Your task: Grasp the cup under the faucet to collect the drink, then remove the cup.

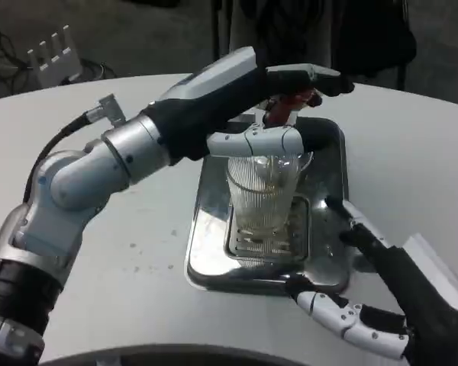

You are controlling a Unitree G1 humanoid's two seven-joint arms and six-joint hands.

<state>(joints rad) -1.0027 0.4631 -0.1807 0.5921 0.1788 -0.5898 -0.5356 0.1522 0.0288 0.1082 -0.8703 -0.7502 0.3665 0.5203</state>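
Right hand (359, 305) spread (empty) beside tray (206, 252); left hand (278, 114) reaches over cup (263, 194).

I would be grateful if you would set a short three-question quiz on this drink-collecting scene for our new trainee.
1. True or false: the cup lies tipped on its side on the bare table.
2. Which hand reaches over the top of the cup? A) left hand B) right hand
3. Fill in: the cup stands on the grate of a metal ____.

Key:
1. False; it stands upright on the drip tray.
2. A; the right hand rests open at the tray's near right corner, holding nothing.
3. Tray.
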